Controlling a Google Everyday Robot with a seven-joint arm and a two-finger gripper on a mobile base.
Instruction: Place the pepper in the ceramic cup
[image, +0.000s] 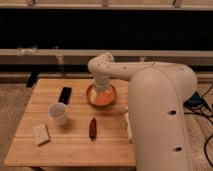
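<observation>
The pepper (92, 128), a small dark reddish-brown pod, lies on the wooden table (75, 150) near its middle front. The ceramic cup (58, 113), small and white, stands upright to the pepper's left. My white arm reaches in from the right, and its end hangs over the orange bowl (101, 96) at the back middle. My gripper (101, 86) is there, above the bowl and well away from both the pepper and the cup.
A black phone-like slab (64, 94) lies behind the cup. A pale sponge-like block (41, 134) lies at the front left. A white object (128, 125) lies on the right part of the table beside my arm. A dark wall and rail run behind the table.
</observation>
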